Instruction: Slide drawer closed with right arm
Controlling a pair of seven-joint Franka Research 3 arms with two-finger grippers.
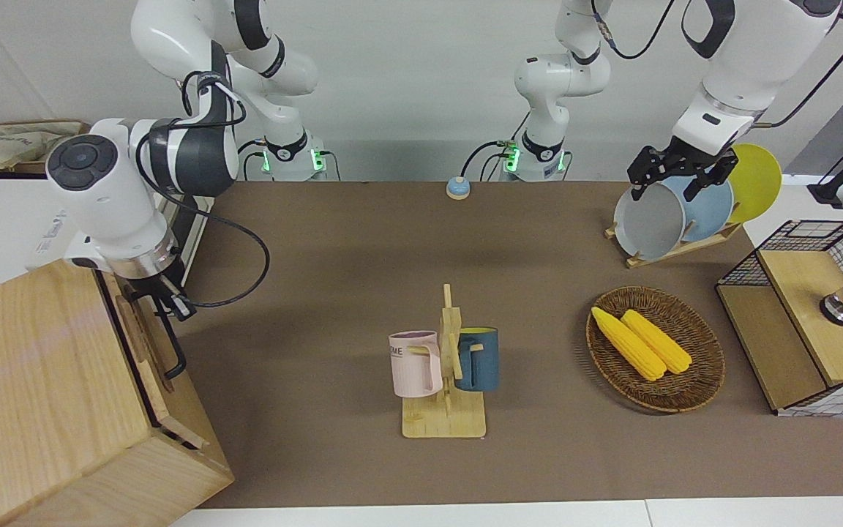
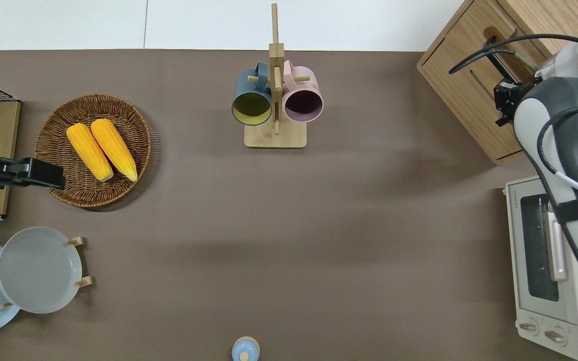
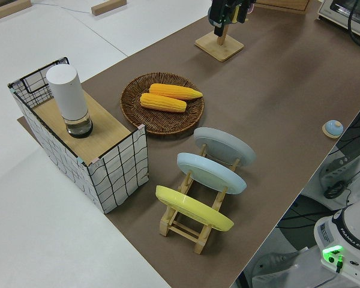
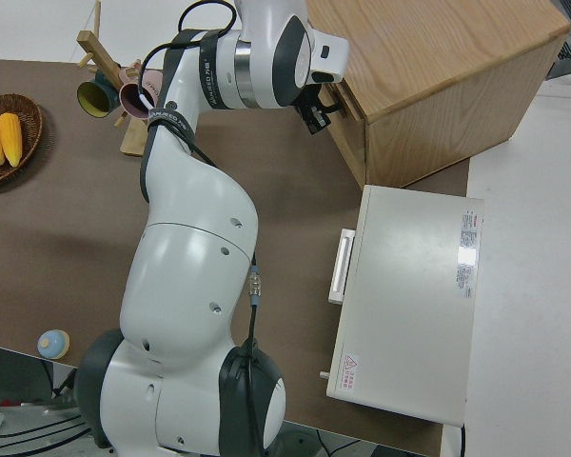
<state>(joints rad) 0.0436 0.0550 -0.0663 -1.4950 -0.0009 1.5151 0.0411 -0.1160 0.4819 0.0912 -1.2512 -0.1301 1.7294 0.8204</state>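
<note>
Jaws of right gripper (image 1: pixel 165 296) at drawer (image 1: pixel 145 344) handle, opening cannot be told; skewed push could jam it.

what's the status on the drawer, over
Right gripper at the drawer front by its handle; fingers unclear. Drawer looks nearly shut. Left arm parked. Nothing in the way.
</note>
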